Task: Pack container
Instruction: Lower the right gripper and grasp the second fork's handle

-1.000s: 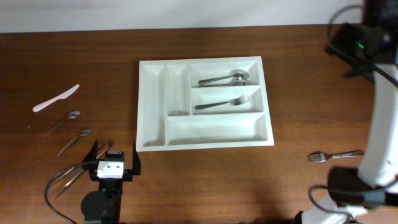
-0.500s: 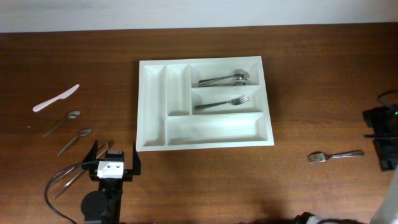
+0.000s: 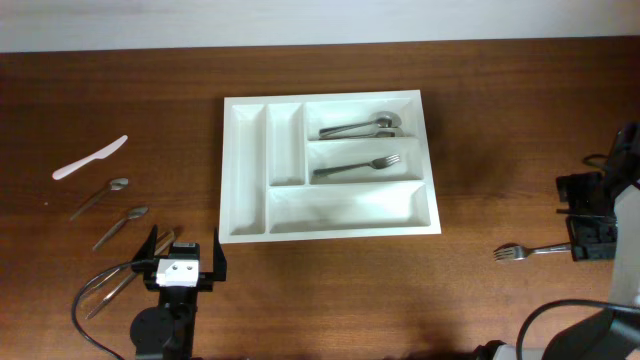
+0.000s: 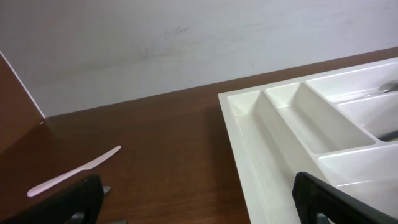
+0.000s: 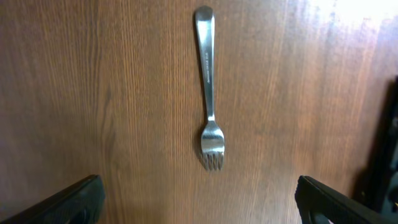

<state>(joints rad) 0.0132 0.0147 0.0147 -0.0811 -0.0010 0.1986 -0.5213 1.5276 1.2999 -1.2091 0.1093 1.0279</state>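
Brown wooden table (image 5: 93, 74); right gripper (image 5: 198, 186) spread wide, empty, over loose fork (image 5: 208, 93) at frame centre; lower squarely, pinch handle mid-length crosswise.

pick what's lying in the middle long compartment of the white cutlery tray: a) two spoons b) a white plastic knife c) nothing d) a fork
D: a single fork lies in the middle horizontal compartment of the cutlery tray, tines toward the right, while the spoons sit in the compartment above it.
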